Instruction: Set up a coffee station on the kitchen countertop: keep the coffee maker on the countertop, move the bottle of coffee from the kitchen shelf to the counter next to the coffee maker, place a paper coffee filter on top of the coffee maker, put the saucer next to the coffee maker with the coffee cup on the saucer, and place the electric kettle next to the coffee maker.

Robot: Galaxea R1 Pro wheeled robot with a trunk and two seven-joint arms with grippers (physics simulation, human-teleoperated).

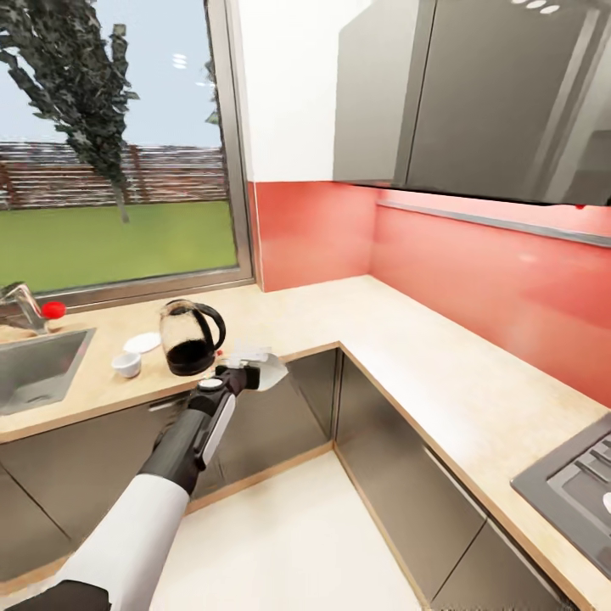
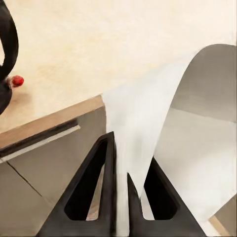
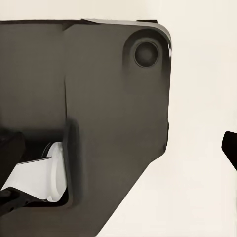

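Nearest to us in the head view, our left arm [image 1: 182,441] reaches forward from the lower left, white at the upper part and black toward the wrist. Its left gripper [image 1: 255,371] hangs just off the front edge of the table [image 1: 407,356], over the glossy dark-grey cabinet fronts [image 1: 288,407]. In the left wrist view the two black fingers [image 2: 98,197] stand close together, pinched on the paper coffee filter [image 2: 143,133], whose pale sheet rises from between them and curls open beyond the tips.

Just behind the gripper, on the light wood-grain top, stands the electric kettle [image 1: 188,337], clear glass with a black base, lid and loop handle; a small red spot shows at its foot. Beside it, toward the sink, sits the coffee cup [image 1: 127,364], and just behind the cup lies the saucer [image 1: 142,342]; the cup is on the table, not on the saucer. Further left we see the steel sink [image 1: 38,369] with its tap, and a small red-capped object [image 1: 53,311] near the window sill.

Further on the table turns a corner and runs along the red backsplash [image 1: 475,271] toward a dark hob [image 1: 573,484]. Grey wall cabinets [image 1: 475,93] hang above, and a window [image 1: 114,144] shows grass and a tree.

In the right wrist view we see a dark robot part against a pale floor; we cannot tell how the right fingers stand.
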